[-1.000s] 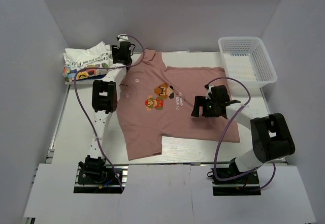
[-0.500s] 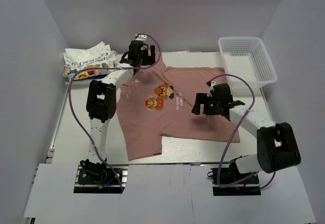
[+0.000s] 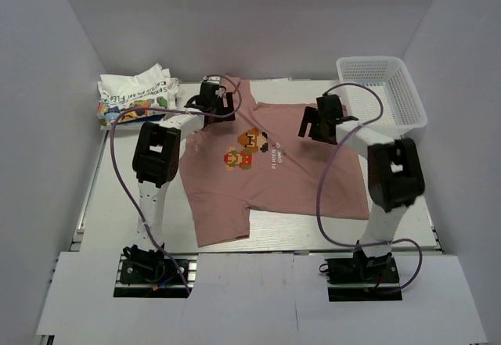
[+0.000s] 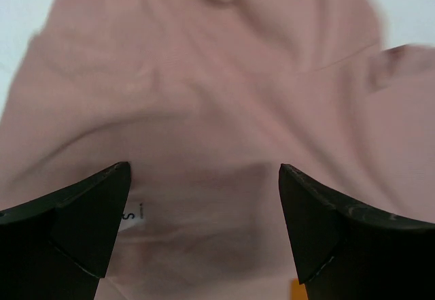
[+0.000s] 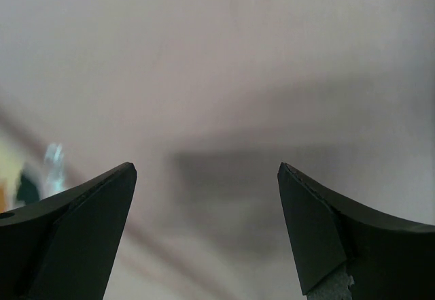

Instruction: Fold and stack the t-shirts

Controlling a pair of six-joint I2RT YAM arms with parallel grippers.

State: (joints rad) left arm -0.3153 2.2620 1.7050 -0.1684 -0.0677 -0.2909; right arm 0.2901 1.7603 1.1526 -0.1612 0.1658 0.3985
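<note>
The dusty-pink t-shirt (image 3: 266, 169) lies spread flat on the table, its pixel-game print (image 3: 246, 148) facing up. The white t-shirt (image 3: 135, 95) with a colourful print is bunched at the far left. My left gripper (image 3: 210, 109) is open just above the pink shirt's far left part; the left wrist view shows pink cloth (image 4: 204, 96) and a small white label (image 4: 132, 217) between its jaws (image 4: 202, 198). My right gripper (image 3: 317, 126) is open over the shirt's far right part, near the hem. In the right wrist view the open jaws (image 5: 207, 198) hang over blurred pinkish cloth.
A white mesh basket (image 3: 403, 87) stands at the far right corner. White walls close in the table on the left, back and right. Purple cables loop from both arms over the shirt.
My right gripper has swung from the shirt's middle right toward the far right part by the hem. My left gripper has shifted right from the far left corner onto the shirt's far left part.
</note>
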